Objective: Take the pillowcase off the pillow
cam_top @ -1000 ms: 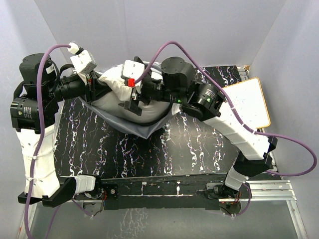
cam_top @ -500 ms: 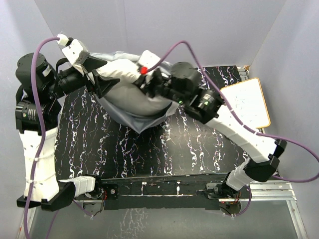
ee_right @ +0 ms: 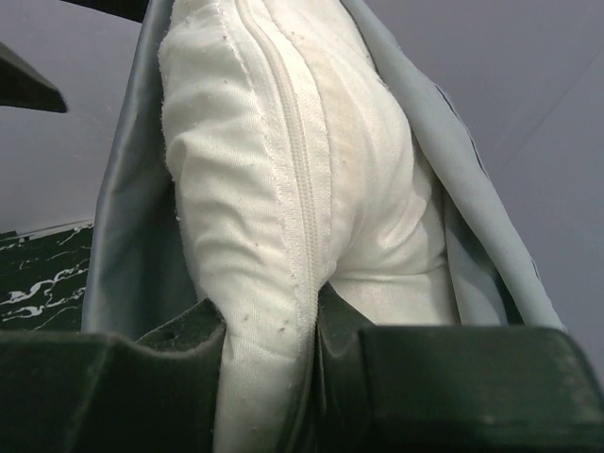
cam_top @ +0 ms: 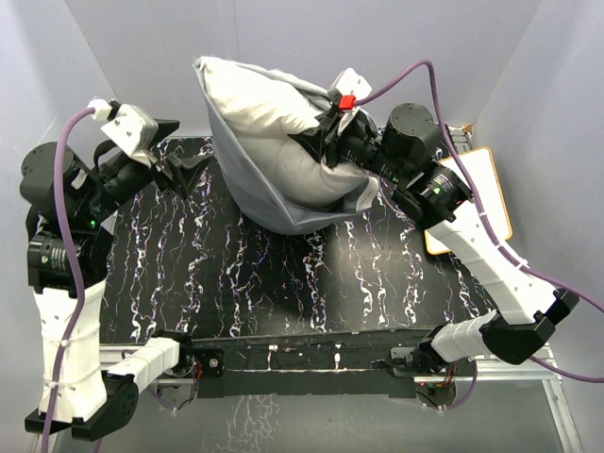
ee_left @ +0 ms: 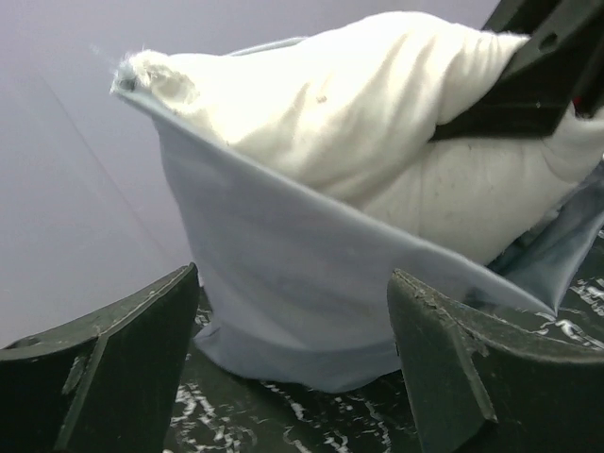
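The off-white pillow [cam_top: 264,104] is held up off the table, its top half bare. The grey pillowcase [cam_top: 283,203] still wraps its lower half and hangs down to the tabletop. My right gripper [cam_top: 321,142] is shut on the pillow's zipped seam [ee_right: 302,189], which is pinched between the fingers [ee_right: 274,316], with pillowcase [ee_right: 123,217] on both sides. My left gripper [cam_top: 193,170] is open, to the left of the bundle and apart from it. In the left wrist view its jaws [ee_left: 293,278] frame the pillowcase [ee_left: 274,255] and pillow [ee_left: 359,113] with nothing between them.
A black marbled table [cam_top: 283,283] lies under both arms. A small whiteboard [cam_top: 477,189] sits at its right edge, partly under the right arm. Plain walls close in the back and sides.
The right gripper shut on the pillow and drew it back, baring its top. The left gripper let go, opened and drew back to the left.
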Controlling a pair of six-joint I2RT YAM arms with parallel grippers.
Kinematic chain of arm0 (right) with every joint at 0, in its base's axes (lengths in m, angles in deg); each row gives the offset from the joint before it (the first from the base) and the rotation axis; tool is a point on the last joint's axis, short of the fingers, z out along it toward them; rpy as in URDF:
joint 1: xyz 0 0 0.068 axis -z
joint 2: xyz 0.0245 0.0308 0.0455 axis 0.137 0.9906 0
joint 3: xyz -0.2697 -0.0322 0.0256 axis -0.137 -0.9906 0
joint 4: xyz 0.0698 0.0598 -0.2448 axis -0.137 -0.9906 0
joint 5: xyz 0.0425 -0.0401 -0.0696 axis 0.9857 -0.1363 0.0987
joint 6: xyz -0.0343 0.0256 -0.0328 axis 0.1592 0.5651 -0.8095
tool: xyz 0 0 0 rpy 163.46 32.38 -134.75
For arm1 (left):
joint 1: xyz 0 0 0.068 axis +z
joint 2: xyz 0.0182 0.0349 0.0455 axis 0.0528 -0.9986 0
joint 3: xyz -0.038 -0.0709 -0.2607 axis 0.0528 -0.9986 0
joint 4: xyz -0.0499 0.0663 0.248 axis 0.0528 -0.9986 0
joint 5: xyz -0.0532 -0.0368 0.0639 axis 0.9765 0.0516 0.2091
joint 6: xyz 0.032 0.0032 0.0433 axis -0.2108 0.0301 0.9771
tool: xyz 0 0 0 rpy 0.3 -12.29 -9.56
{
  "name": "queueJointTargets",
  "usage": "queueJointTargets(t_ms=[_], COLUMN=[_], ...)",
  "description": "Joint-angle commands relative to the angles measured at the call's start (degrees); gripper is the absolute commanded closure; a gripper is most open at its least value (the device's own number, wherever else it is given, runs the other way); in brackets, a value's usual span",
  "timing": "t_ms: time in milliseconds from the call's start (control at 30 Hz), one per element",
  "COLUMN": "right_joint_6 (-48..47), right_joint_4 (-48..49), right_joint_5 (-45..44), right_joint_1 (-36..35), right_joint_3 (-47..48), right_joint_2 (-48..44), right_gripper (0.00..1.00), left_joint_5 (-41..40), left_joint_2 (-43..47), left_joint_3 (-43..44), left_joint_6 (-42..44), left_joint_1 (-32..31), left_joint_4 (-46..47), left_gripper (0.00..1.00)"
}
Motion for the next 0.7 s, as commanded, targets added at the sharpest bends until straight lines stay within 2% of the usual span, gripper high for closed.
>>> queueJointTargets(t_ms=[0, 200, 367, 433, 567, 667], right_joint_6=[2.98, 3.7, 3.64, 3.64, 4.06, 5.03], right_joint_4=[7.94, 7.92, 7.06, 6.73, 7.14, 8.14], right_joint_5=[2.73, 3.66, 3.74, 4.07, 4.72, 6.28], right_joint_1=[-0.33, -0.38, -0.36, -0.35, -0.37, -0.36], right_joint_3=[-0.44, -0.92, -0.33, 0.11, 0.69, 0.8], right_joint_2=[-2.74, -2.34, -1.67, -1.69, -2.55, -3.2], right_gripper=[0.92, 0.92, 0.92, 0.92, 0.92, 0.92], left_joint_5=[5.6, 5.82, 4.65, 0.84, -12.85, -17.26], left_joint_2=[-1.56, -4.34, -4.23, -3.99, -3.81, -2.39], left_joint_3=[-1.18, -1.07, -1.42, -2.02, -3.85, -7.38], left_joint_6=[-11.03, -18.46, -17.58, -13.57, -4.65, -1.72], left_joint_1=[0.04, -0.03, -0.01, -0.03, -0.02, -0.03], left_joint_4=[7.9, 11.47, 11.63, 10.18, 7.47, 9.09], left_gripper=[0.14, 0.17, 0.24, 0.38, 0.77, 0.83])
